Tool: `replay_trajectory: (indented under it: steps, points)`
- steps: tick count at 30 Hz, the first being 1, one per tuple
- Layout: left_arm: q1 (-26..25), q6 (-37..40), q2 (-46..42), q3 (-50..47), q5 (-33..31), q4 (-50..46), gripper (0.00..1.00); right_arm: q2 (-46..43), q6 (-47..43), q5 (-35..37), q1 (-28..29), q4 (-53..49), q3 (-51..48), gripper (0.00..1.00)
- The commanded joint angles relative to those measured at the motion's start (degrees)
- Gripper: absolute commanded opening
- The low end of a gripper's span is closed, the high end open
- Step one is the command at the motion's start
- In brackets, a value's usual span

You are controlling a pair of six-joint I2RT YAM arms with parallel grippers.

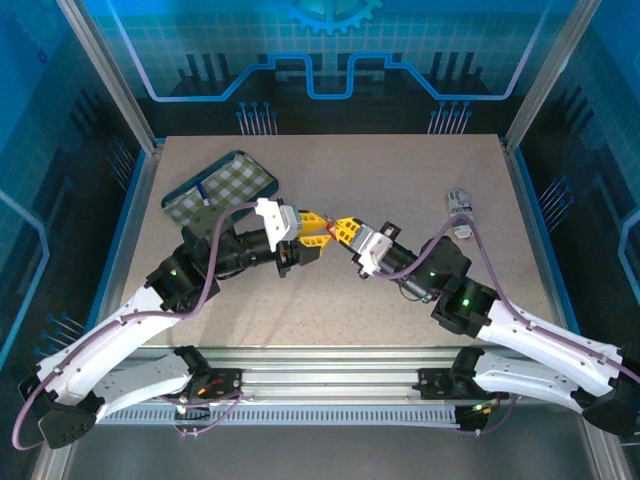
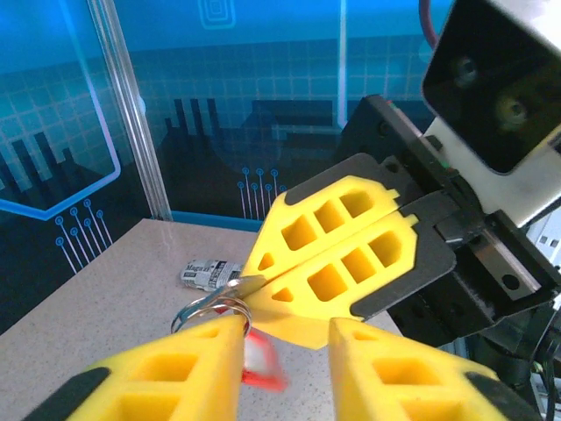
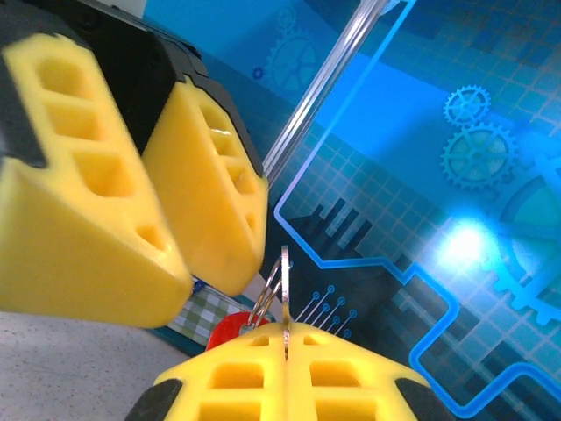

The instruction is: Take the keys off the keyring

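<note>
Above the middle of a beige table (image 1: 300, 300), two yellow grippers meet tip to tip. The right gripper (image 2: 261, 279) has its jaws pressed together, clamped on a silver key on the keyring (image 2: 230, 305). The keyring's red tag (image 2: 263, 375) hangs in the gap between the parted jaws of the left gripper (image 2: 285, 331). A checked case (image 1: 222, 188) lies at the table's far left.
</note>
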Motion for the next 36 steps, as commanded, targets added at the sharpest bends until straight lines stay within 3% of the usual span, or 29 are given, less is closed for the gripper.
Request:
replay_trajectory:
  steps: [1, 11, 15, 23, 26, 36]
  points:
    - [-0.3, -0.6, -0.5, 0.2, 1.1, 2.1, 0.35, -1.5, 4.5, -3.5, -2.0, 1.1, 1.7, 0.0]
    - [0.4, -3.4, -3.2, 0.3, -4.1, 0.7, 0.32, -3.5, 13.5, -14.3, -10.1, -0.7, 2.7, 0.0]
    - [7.0, -10.4, -1.4, 3.2, 3.9, 0.2, 0.27, -3.8, 18.8, -21.1, -14.0, -2.6, 3.5, 0.0]
    - [17.5, -28.1, 7.9, 9.1, 22.3, 9.1, 0.33, -0.4, 28.1, -30.4, -21.3, -4.2, 7.5, 0.0]
    - [18.9, -33.3, 11.9, 10.9, 26.2, 13.5, 0.33, 1.2, 30.0, -30.9, -22.4, -5.3, 9.1, 0.0]
    - [18.8, -38.1, 18.2, 13.5, 30.7, 19.0, 0.3, 5.1, 31.2, -30.5, -22.8, -8.6, 12.9, 0.0]
